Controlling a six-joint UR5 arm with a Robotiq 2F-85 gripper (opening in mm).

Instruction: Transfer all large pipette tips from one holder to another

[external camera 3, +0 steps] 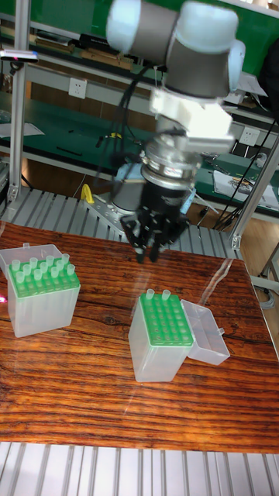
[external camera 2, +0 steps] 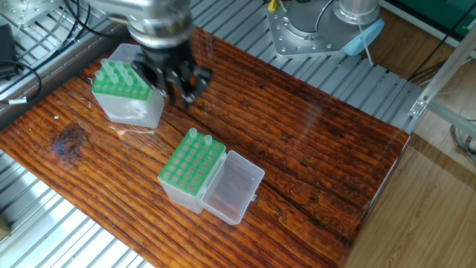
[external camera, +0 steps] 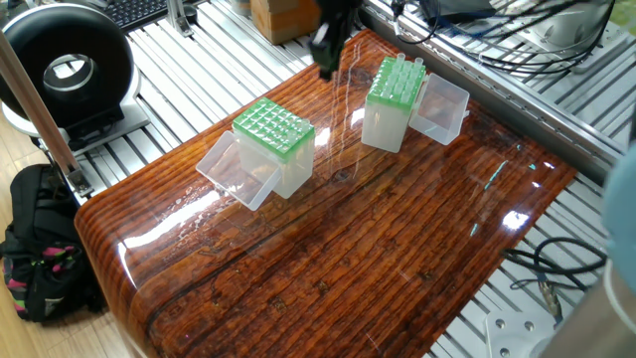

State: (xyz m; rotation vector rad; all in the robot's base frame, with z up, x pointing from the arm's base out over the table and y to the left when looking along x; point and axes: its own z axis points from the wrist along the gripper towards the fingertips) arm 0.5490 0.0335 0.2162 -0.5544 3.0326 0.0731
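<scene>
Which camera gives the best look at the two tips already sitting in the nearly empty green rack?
The other fixed view shows the two tips clearest, standing side by side in the nearly empty rack at its far edge. The tall fixed view shows them too. In one fixed view the rack's glare hides them.

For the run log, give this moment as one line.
gripper: airborne, grip unclear | large pipette tips: two in one holder, rest in other holder
</scene>
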